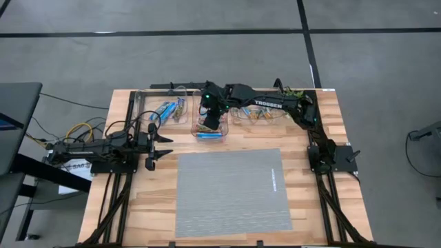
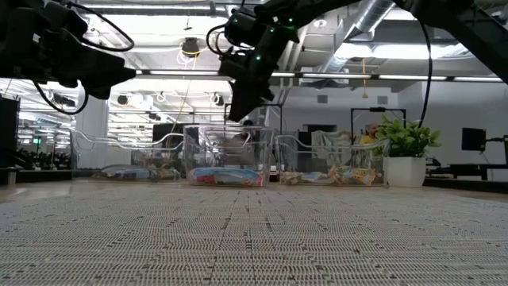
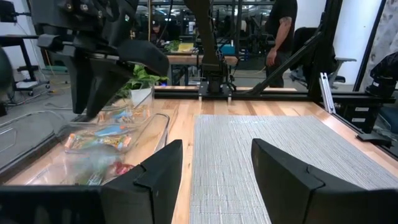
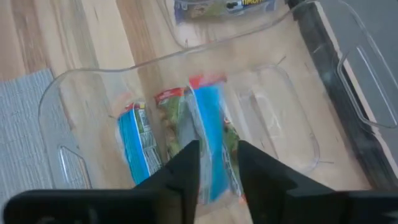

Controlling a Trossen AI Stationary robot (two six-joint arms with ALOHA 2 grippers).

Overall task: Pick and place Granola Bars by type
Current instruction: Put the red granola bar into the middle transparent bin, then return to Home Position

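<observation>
Three clear bins stand in a row along the table's far edge. The left bin holds blue-and-white granola bars [image 1: 167, 110]. The middle bin [image 1: 195, 131] holds blue bars with orange-red ends [image 4: 134, 146], lying flat on its floor. The right bin holds multicoloured bars [image 1: 258, 116]. My right gripper [image 1: 210, 118] [image 4: 219, 168] hangs open above the middle bin, clear of its rim [image 2: 230, 127]. One blurred blue bar with a red end [image 4: 208, 124] shows between its fingers, below them in the bin. My left gripper [image 1: 157, 146] [image 3: 217, 168] waits open near the table's left side.
A grey woven mat [image 1: 231, 193] covers the middle and near part of the wooden table. The right arm [image 1: 272, 105] reaches along the far edge over the right bin. A potted plant [image 2: 405, 143] stands at the far right, and a person [image 3: 283, 25] stands in the room behind.
</observation>
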